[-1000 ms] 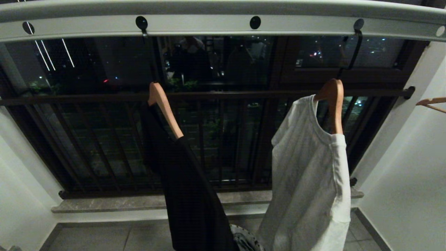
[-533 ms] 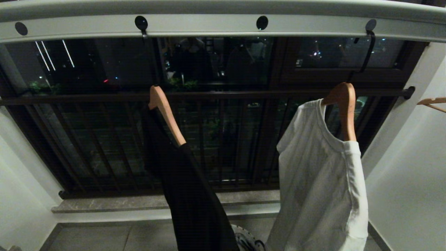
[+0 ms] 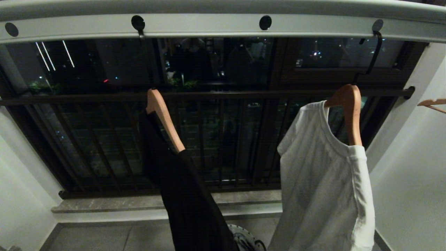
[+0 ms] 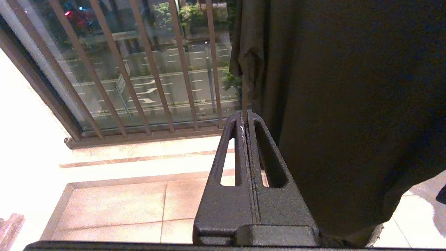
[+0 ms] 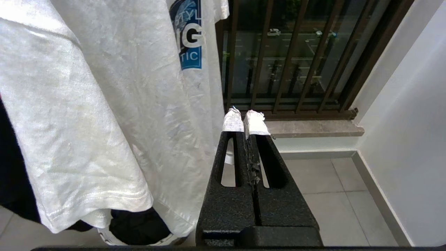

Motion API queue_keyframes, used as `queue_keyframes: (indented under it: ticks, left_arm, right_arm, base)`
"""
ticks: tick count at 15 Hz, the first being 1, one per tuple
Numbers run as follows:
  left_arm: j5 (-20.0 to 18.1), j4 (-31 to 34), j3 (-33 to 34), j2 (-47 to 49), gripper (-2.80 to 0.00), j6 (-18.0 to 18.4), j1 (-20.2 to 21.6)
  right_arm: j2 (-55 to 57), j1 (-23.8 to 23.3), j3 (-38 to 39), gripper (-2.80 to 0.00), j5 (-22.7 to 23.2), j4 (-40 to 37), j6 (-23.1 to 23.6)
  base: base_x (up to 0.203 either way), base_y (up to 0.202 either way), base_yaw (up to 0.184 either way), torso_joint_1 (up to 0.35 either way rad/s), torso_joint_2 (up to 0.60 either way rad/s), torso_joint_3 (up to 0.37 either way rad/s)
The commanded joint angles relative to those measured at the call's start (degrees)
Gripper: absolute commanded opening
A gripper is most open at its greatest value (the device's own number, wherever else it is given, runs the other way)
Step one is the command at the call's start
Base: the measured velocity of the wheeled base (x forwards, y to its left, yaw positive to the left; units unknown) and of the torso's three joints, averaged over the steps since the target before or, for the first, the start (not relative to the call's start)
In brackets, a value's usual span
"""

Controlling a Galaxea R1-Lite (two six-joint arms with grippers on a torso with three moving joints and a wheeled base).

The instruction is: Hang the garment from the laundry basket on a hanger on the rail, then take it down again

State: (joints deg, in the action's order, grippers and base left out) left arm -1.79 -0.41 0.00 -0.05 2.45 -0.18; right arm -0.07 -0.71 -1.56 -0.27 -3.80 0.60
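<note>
Fingers [image 4: 245, 120] of the left gripper and fingers [image 5: 232, 122] of the right gripper are pressed together, nothing held.

Two garments are hung on wooden hangers hooked into holes of the rail [image 3: 209, 26]: a black garment [image 3: 184, 195] toward its left part and a white T-shirt [image 3: 324, 188] toward its right end. Only a sliver of the laundry basket [image 3: 244, 238] is seen on the floor between them.

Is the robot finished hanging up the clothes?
Partly. A white T-shirt and a black garment already hang on hangers from the rail. The left hand and right hand are shut and empty. Dark cloth sits in the laundry basket; hanging up remains.
</note>
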Motion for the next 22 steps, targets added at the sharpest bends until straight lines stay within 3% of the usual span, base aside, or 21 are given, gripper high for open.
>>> queue_keyframes:
  ticks: [1, 22]
  left_arm:
    - [-0.06, -0.02, 0.18, -0.04, -2.80, 0.01, 0.01]
    - [-0.06, -0.02, 0.09, -0.04, -2.80, 0.01, 0.01]
  right_arm:
    - [0.02, 0.00, -0.02, -2.80, 0.00, -0.03, 0.01]
    - [-0.01, 0.00, -0.02, -2.80, 0.00, -0.06, 0.01]
  base:
    - [0.000, 0.000, 0.000, 0.000, 0.00, 0.000]
    - [0.000, 0.000, 0.000, 0.000, 0.00, 0.000]
